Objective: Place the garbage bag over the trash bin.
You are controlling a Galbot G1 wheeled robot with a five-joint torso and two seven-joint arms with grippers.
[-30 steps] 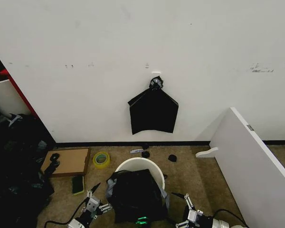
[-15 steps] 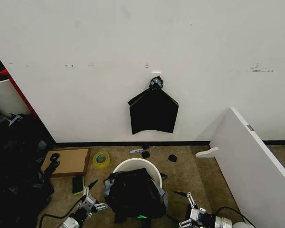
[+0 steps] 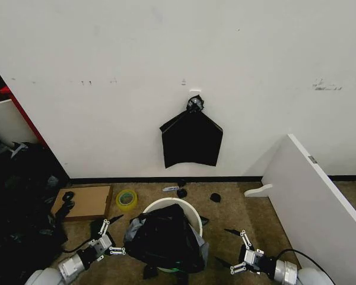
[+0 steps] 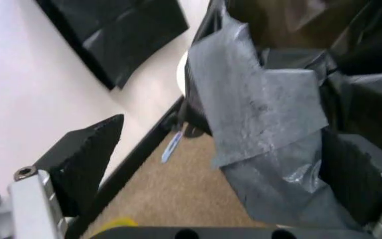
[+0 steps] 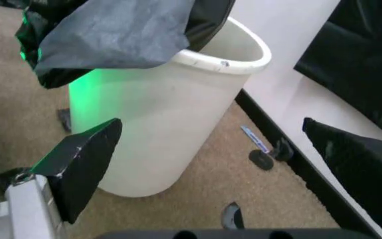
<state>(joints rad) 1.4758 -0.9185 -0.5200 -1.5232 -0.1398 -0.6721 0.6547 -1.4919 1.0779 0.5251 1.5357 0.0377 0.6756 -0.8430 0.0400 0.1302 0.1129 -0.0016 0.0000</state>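
Garbage bag (image 3: 164, 238) heaped over the near half of the trash bin (image 3: 179, 207), far rim bare, on the floor by the wall. Left claw (image 3: 108, 240) just beside its left edge, right claw (image 3: 240, 254) apart on the right, both spread wide, gripping nothing. Best to catch the hem and stretch it past the far rim. Compared with a second ago: both claws drawn outward, bag slumped wider.
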